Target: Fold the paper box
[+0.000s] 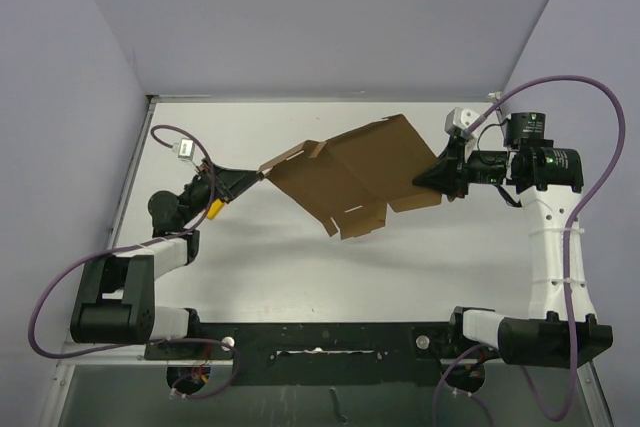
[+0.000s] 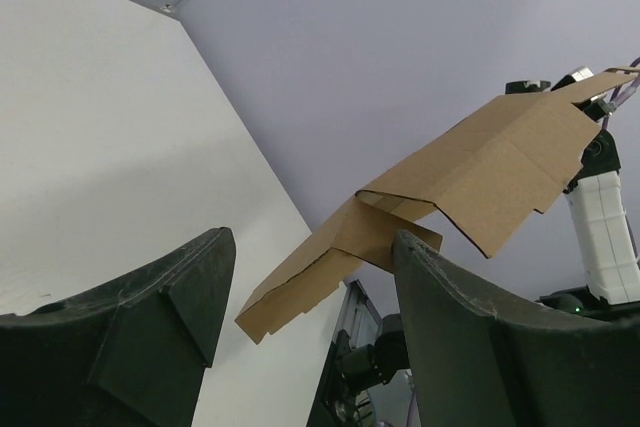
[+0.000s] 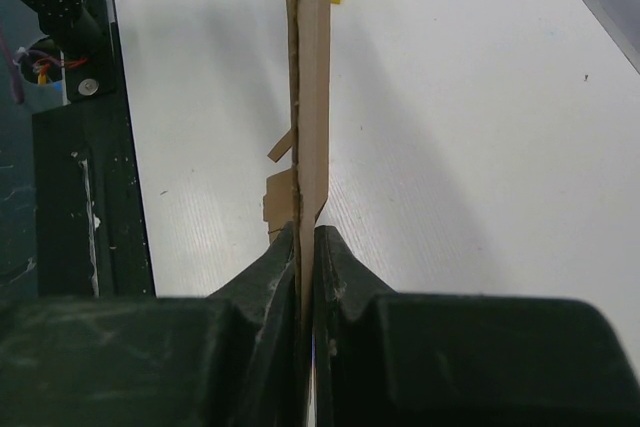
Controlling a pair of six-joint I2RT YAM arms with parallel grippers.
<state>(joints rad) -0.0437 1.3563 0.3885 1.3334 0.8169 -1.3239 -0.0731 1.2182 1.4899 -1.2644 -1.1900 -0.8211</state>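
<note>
the right gripper (image 3: 305,237) is clamped on the right edge of the paper box (image 1: 360,172), which hangs above the table (image 1: 250,127) (still mostly flat). the left gripper (image 2: 311,247) has its 2 fingers apart around the box's left corner; contact unclear.

White table (image 1: 400,267) with black near-edge rail (image 1: 330,335).

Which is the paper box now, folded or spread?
Mostly spread: the paper box is an open sheet, only some flaps bent, clamped by the right pincer.
</note>
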